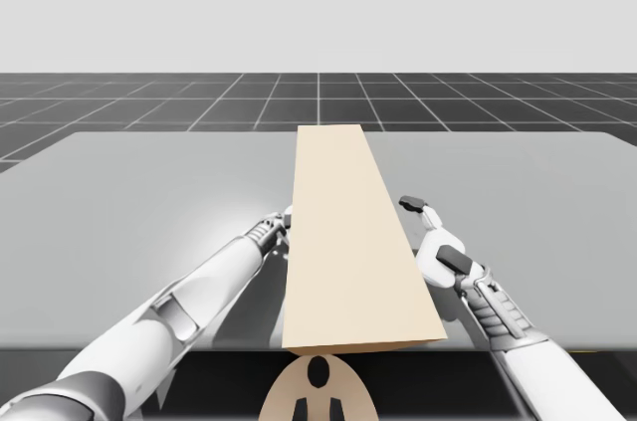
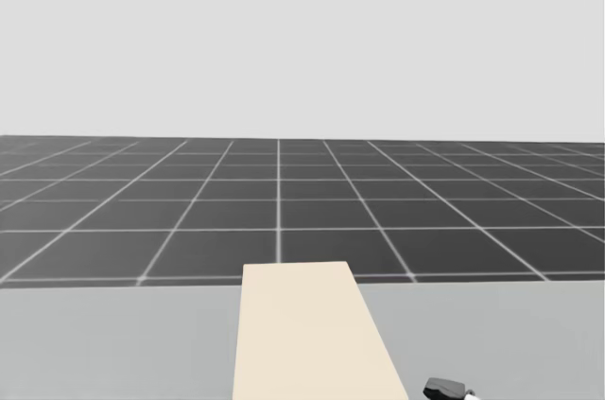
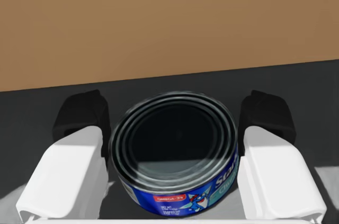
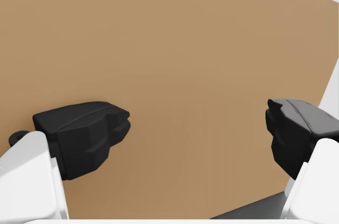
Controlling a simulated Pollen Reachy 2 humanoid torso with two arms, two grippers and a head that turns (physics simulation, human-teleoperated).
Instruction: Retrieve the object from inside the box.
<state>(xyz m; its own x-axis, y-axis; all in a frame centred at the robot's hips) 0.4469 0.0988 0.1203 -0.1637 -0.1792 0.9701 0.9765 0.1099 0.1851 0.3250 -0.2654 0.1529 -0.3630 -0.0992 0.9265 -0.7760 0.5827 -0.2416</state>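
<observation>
A long tan box (image 1: 348,242) lies lengthwise down the middle of the grey table (image 1: 119,202); its far end shows in the head view (image 2: 307,334). My left gripper (image 1: 284,227) reaches in at the box's left side. In the left wrist view a low round blue can (image 3: 175,150) with a silver top stands upright between its fingers, and my left gripper (image 3: 175,118) is shut on it, with a brown box wall (image 3: 169,23) behind. My right gripper (image 1: 431,232) hangs open just right of the box, facing its brown side (image 4: 185,49) with nothing between the fingers (image 4: 85,134).
The table's front edge runs just under the box's near end, close to my torso. Wide grey tabletop stretches to the left and right of the box. A dark fingertip (image 2: 444,388) of an arm pokes up beside the box in the head view.
</observation>
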